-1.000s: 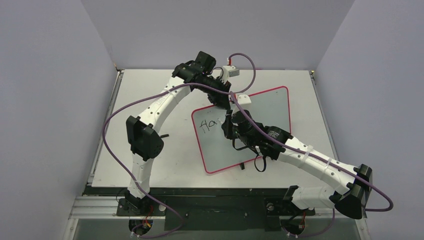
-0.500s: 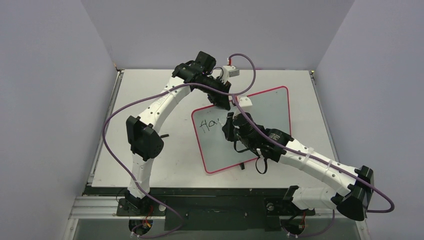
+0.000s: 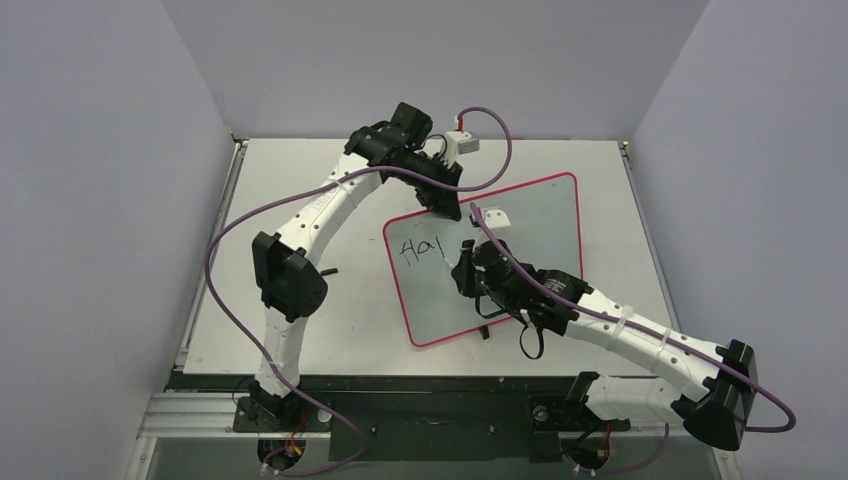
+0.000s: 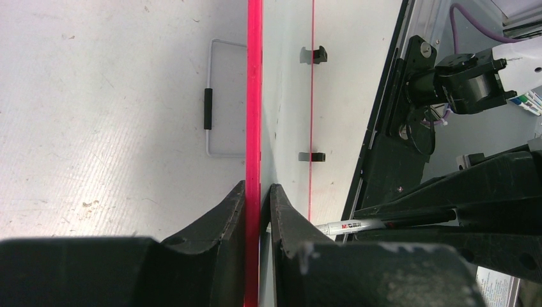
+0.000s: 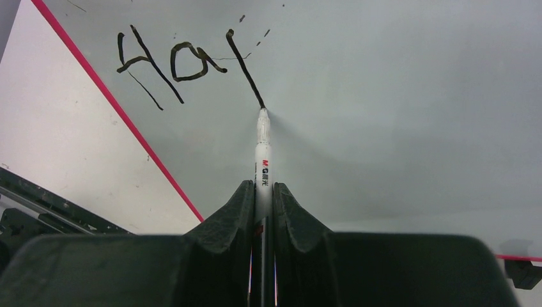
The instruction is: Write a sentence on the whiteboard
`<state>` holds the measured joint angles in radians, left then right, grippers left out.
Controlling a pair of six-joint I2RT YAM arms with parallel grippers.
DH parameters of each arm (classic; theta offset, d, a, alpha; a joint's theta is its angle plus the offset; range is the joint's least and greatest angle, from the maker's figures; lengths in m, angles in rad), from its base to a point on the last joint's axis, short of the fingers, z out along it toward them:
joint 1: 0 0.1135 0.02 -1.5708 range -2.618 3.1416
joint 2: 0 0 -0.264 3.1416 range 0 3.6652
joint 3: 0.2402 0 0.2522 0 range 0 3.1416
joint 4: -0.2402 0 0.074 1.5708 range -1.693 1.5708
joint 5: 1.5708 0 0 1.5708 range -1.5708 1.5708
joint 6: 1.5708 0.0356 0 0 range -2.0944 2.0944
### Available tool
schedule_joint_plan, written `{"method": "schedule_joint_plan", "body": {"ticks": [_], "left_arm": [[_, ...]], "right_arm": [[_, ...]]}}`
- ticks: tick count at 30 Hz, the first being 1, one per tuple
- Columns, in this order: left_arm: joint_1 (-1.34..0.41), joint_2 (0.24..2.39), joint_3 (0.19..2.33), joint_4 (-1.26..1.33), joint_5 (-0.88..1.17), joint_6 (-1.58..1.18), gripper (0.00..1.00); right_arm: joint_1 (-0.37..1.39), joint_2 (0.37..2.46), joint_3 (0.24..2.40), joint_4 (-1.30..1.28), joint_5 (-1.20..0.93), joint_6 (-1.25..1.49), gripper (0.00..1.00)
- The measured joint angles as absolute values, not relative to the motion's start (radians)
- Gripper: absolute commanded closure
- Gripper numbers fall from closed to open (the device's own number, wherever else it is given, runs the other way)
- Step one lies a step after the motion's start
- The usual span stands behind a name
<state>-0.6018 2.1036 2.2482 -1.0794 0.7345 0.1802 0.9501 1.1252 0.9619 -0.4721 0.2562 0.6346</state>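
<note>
Here, left jaws tight on the red-rimmed whiteboard (image 3: pixel 542 215), right jaws tight on a slim white marker (image 5: pixel 263 160).

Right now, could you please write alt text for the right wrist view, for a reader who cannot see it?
The right pincer is shut on a white marker, whose tip touches the whiteboard at the end of a slanted stroke. Black lettering reads roughly "Ha" plus that stroke.
</note>
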Motion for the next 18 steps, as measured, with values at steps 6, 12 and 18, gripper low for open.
{"method": "schedule_joint_plan", "body": {"ticks": [6, 12, 18], "left_arm": [[-0.605, 2.102, 2.248, -1.079, 0.738, 0.179, 1.00], [-0.610, 2.097, 2.248, -1.080, 0.737, 0.179, 1.00], [-0.614, 2.094, 2.248, -1.079, 0.737, 0.179, 1.00]], "right_arm": [[0.950, 1.108, 0.963, -0.485, 0.257, 0.633, 1.00], [0.950, 1.101, 1.019, -0.498, 0.258, 0.619, 1.00], [0.950, 1.122, 1.092, -0.493, 0.266, 0.606, 1.00]]}}
